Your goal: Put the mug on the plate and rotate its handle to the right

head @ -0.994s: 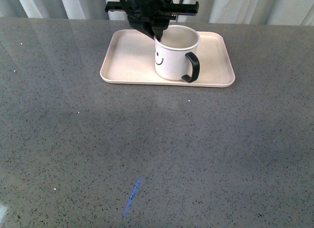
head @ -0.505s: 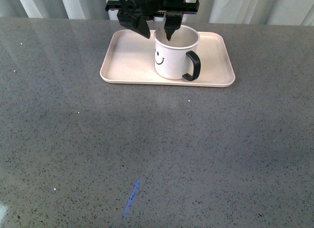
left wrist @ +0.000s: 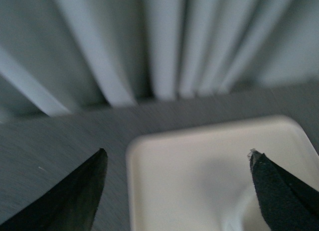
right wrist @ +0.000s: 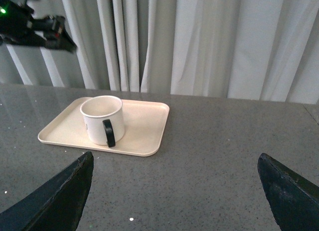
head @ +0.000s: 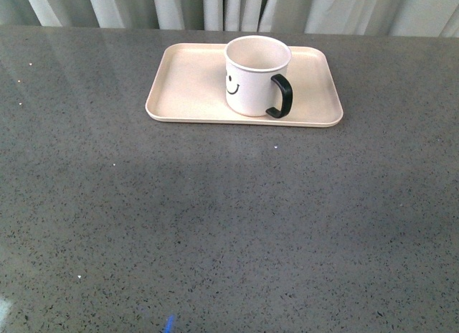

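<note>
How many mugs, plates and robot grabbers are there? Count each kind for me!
mug: 1
plate: 1
grippers: 2 (left gripper, right gripper)
Total: 4

White smiley-face mug (head: 252, 76) stood upright and empty, right of centre on cream-pink rectangular plate (head: 183, 89) at table's far side, glossy black handle (head: 280, 96) pointed right and slightly near.
</note>
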Action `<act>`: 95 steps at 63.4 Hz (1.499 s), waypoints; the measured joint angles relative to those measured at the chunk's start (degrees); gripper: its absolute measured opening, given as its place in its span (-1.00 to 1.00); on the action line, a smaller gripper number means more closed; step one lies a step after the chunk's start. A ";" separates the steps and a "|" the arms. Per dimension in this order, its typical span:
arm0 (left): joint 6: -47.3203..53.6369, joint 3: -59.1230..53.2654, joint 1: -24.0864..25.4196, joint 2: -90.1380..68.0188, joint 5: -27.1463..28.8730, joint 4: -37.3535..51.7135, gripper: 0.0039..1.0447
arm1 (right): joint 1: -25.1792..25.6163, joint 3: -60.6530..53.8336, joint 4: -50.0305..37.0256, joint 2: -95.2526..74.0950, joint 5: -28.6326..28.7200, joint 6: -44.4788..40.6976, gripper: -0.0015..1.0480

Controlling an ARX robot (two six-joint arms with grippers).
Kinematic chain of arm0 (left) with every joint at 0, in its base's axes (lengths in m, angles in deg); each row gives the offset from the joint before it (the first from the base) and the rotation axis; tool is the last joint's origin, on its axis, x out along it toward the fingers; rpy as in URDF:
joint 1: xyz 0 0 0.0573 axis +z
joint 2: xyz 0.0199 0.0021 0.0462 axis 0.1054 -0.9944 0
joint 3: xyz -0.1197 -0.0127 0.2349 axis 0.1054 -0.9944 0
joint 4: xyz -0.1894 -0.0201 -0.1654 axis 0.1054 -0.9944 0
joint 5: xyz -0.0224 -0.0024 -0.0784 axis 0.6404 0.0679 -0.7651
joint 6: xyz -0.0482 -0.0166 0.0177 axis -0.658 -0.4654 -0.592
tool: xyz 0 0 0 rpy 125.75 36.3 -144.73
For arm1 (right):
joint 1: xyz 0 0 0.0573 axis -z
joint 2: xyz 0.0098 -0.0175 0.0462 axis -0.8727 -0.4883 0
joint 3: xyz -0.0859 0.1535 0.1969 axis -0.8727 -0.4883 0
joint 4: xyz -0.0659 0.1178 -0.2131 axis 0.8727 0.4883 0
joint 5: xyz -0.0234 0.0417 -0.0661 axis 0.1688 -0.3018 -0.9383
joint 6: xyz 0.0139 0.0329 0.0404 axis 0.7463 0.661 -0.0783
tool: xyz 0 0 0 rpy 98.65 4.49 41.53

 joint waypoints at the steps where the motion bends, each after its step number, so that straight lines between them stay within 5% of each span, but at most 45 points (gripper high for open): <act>1: 0.26 -3.78 0.46 1.73 2.19 5.90 0.43 | 0.00 0.00 0.00 0.00 -0.02 0.00 0.82; 12: 0.79 -30.99 5.31 14.67 2.71 35.76 -0.16 | 0.00 0.00 0.00 0.00 -0.04 0.00 0.82; 28: 0.90 -54.07 9.42 26.47 -2.01 44.02 -0.99 | 0.00 0.00 0.00 0.00 -0.04 0.00 0.82; 72: 1.25 -81.55 19.54 53.27 -11.76 44.85 -0.98 | 0.00 0.00 0.00 0.00 -0.04 0.00 0.82; 95: 1.33 -86.62 19.87 76.39 -12.17 26.36 -0.98 | 0.00 0.00 0.00 0.00 -0.02 0.00 0.82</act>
